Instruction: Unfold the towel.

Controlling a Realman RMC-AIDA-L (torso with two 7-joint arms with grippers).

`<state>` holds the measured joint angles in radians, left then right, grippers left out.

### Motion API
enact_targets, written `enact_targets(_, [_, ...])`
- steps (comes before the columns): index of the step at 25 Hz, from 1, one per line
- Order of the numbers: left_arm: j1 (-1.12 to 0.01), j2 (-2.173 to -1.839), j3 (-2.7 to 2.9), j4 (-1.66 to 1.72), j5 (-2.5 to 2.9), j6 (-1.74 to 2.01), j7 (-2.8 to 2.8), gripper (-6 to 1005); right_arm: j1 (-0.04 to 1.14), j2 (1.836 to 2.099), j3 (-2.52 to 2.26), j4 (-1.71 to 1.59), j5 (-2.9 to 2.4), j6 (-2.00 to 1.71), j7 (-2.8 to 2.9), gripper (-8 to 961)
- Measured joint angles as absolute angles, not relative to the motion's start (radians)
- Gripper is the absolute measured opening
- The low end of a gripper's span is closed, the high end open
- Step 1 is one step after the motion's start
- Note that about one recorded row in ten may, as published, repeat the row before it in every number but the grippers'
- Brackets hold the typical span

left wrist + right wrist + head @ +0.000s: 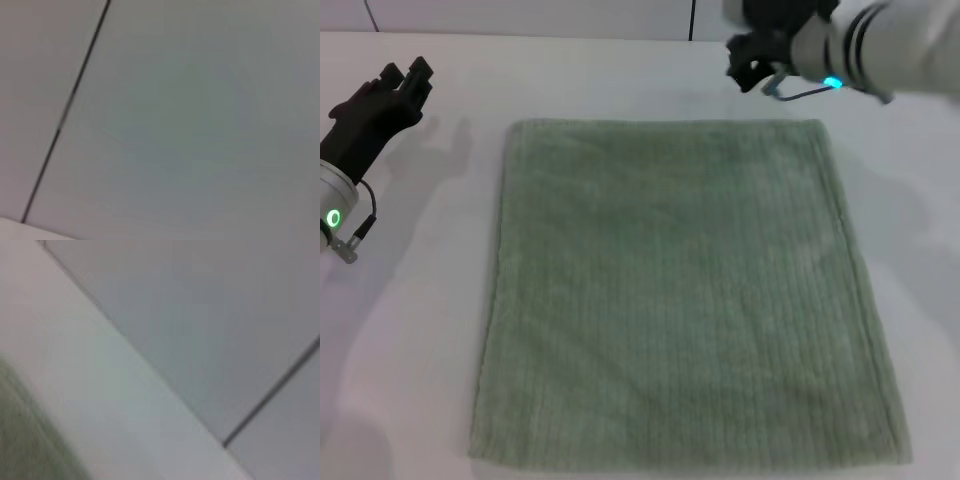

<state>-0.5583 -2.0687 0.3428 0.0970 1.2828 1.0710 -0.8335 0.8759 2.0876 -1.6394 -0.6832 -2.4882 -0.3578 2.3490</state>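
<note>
the towel [685, 295] lies spread flat in one layer on the white table [420, 330], so the unfolding looks finished. the left claw [405, 80] hangs off its far left corner, the right claw [752, 60] above the far edge; both grip nothing, but their opening i cannot tell. only the right wrist view catches a green sliver of towel [20, 450].

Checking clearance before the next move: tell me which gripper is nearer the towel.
Right. The right gripper hovers just beyond the towel's far edge, near its far right corner. The left gripper sits off to the towel's left, farther away over the table.
</note>
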Motion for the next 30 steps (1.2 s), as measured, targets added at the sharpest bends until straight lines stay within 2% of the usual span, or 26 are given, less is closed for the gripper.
enact_targets(1, [-0.561,-2.069,0.343,0.086,1.262,1.064,-0.809,448,0.822,2.088,-1.785,-0.688,-2.435,-0.152,2.350,11])
enact_targets(4, [-0.565,-2.070,0.342,0.055,1.202,1.058,-0.732,451,0.775,2.088,-1.906,-0.687,-2.415,0.034,2.351,12])
enact_targets(6, [-0.567,-2.071,0.342,0.045,1.186,1.057,-0.704,453,0.707,2.091,-2.067,-0.654,-2.410,0.325,2.360,13])
enact_targets(11, [-0.578,-2.073,0.316,-0.002,1.117,1.052,-0.594,457,0.638,2.092,-2.225,-0.538,-2.408,0.691,2.527,14])
enact_targets(13, [-0.585,-2.074,0.248,-0.032,1.112,1.045,-0.526,458,0.616,2.092,-2.232,-0.526,-2.407,0.744,2.560,15])
enact_targets(16, [-0.585,-2.074,0.208,-0.047,1.113,1.045,-0.490,461,0.514,2.092,-2.238,-0.509,-2.406,0.930,2.706,16])
enact_targets(22, [-0.580,-2.072,0.200,-0.048,1.130,1.051,-0.454,466,0.441,2.091,-2.225,-0.410,-2.400,1.108,2.912,119])
enact_targets(26, [-0.574,-2.073,0.187,-0.049,1.127,1.052,-0.432,680,0.415,2.089,-2.211,-0.375,-2.354,1.137,2.955,187])
enact_targets(27, [-0.574,-2.073,0.187,-0.049,1.127,1.052,-0.432,696,0.409,2.089,-2.207,-0.373,-2.347,1.141,2.955,204])
enact_targets(30, [-0.569,-2.073,0.158,-0.051,1.126,1.050,-0.429,743,0.402,2.089,-2.199,-0.363,-2.343,1.148,2.954,334])
